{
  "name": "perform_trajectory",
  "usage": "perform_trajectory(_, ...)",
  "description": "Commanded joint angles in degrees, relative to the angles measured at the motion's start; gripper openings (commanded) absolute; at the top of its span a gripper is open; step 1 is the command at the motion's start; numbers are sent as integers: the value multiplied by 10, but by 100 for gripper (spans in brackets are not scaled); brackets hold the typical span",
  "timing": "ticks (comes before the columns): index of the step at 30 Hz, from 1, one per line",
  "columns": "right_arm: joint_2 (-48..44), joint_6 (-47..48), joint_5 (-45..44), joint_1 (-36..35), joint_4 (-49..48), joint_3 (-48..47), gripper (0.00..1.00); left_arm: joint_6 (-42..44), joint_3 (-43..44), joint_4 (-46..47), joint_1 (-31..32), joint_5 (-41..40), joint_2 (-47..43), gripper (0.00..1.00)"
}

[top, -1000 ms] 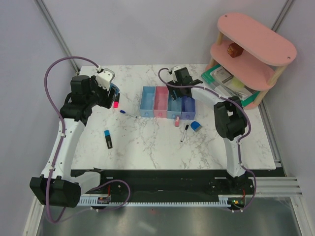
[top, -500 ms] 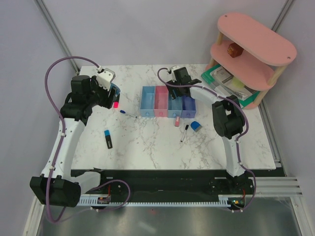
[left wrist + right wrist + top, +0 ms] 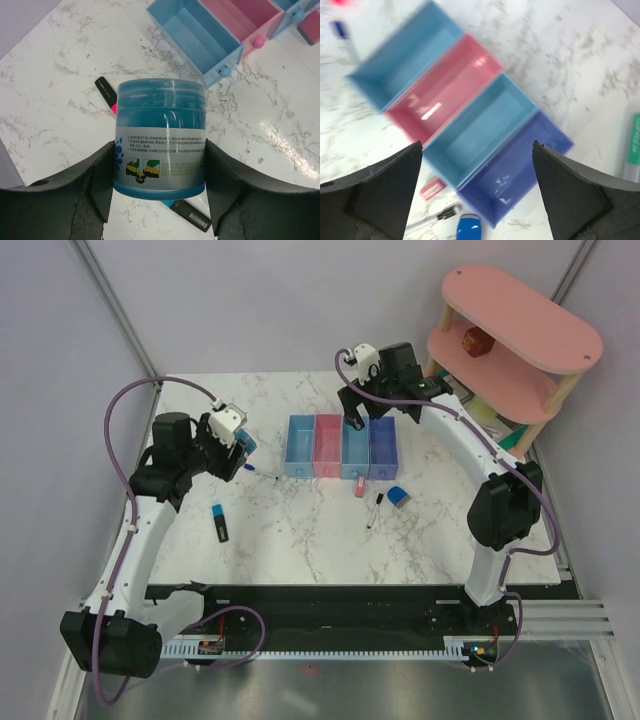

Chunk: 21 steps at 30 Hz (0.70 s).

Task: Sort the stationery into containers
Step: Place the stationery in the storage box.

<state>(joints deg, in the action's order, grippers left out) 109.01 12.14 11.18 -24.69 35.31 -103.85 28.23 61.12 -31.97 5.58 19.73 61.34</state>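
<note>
The four joined bins (image 3: 462,109) lie empty beneath the spread right claw (image 3: 476,145).

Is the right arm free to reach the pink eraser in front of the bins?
Likely yes: the right claw hangs open and empty over the bins, and the pink eraser lies uncovered just before them.

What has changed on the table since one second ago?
The left end effector, still shut on the round blue jar, moved right toward the bins. The right end effector, open, rose and drew back from them. Bins, blue highlighter, eraser and cube stayed put.
</note>
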Motion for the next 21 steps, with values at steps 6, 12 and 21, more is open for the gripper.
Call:
perform_trajectory(6,-2,19,445,10,101,-44,98,119,-98,192,51,82,-93,2)
perform_trajectory(12,47,-1,609,9,101,-63,98,145,-118,242,103,98,-113,2)
perform_trajectory(21,60,-15,723,9,99,-78,98,219,-181,303,170,117,-127,2)
